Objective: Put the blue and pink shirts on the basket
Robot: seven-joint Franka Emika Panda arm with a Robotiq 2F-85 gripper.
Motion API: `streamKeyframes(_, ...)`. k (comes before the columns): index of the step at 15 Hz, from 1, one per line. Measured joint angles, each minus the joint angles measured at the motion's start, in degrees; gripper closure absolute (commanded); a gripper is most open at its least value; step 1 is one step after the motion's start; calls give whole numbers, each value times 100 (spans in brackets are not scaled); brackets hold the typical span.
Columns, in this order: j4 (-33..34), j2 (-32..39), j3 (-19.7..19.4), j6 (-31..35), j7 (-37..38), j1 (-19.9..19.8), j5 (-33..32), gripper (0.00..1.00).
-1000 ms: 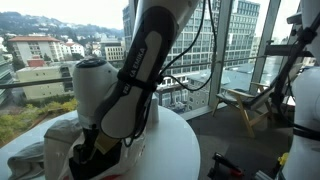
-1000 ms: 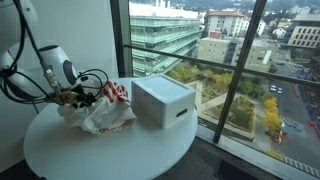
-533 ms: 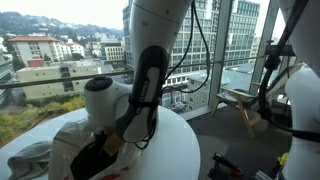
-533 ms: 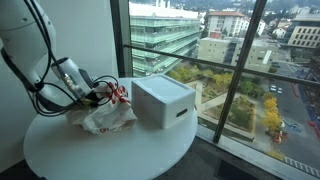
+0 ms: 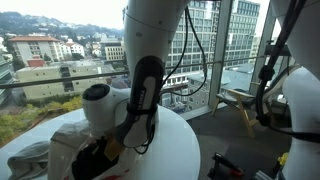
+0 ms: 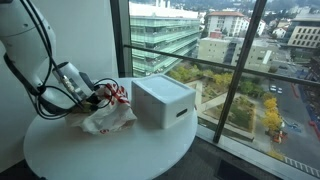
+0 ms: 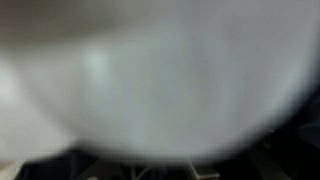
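Round white table bears white basket; tall windows alongside.

light: window daylight, bright | exterior views: soft | wrist view: fully blurred

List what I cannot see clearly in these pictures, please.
- Pincer: in an exterior view its tips are lost in the plastic bag; open or shut is not visible.
- Wrist view: all a white blur, too near the lens.
- White box: its inside does not show.
- In an exterior view the arm hides much of the table.
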Motion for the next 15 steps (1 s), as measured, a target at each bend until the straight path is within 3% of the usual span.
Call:
streamKeyframes(2, -9, -65, 81, -234, -12, -17, 93, 94)
streamKeyframes(4, -35, -245, 423, -764, -222, -187, 551, 91)
streamKeyframes(9, 25, -1122, 1641, -2965, -1389, -965, 2628, 91)
streamKeyframes(11, 124, -1504, 1794, -3650, -1433, -1128, 2968, 91)
streamKeyframes(15, 196, -2152, 2030, -4101, -1864, -1535, 3638, 90)
